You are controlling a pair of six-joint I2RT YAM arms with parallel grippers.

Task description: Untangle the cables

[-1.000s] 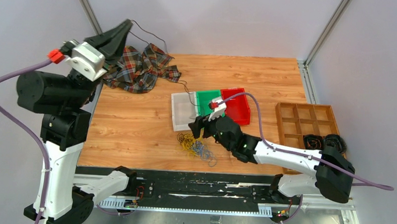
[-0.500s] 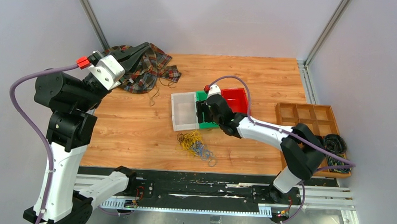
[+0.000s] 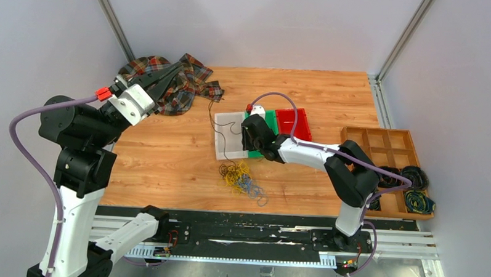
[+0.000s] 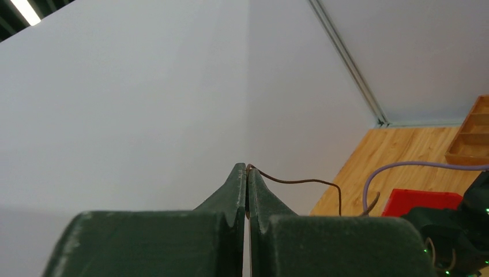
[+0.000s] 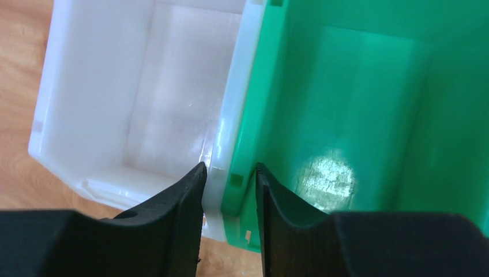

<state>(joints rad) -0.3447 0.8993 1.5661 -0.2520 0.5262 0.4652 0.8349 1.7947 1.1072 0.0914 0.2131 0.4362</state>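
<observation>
Dark thin wire cable [image 4: 300, 181] is pinched at the very tips of your left gripper [image 4: 247, 171], its fingers fully closed on it. That gripper is held high over the crumpled plaid cloth [image 3: 183, 90] at the upper left of the top view. From there the strand hangs slack and drapes across the white plastic bin [image 3: 227, 156] at centre, so you seem to be drawing one cable clear of the rest.

Your right gripper [image 5: 229, 176] straddles the bin walls [image 5: 230, 144] where the white bin meets the green plastic bin [image 5: 357, 104]. Its fingers are pressed against either side, probably to pin the bins so the pull cannot drag them.

A tangle of yellow, black and blue-green looped cables [image 3: 240, 177] lies on the wood-grain counter [image 3: 168, 160] just below the bins, apart from both grippers. Watch that the slack strand doesn't snag on a bin rim.
</observation>
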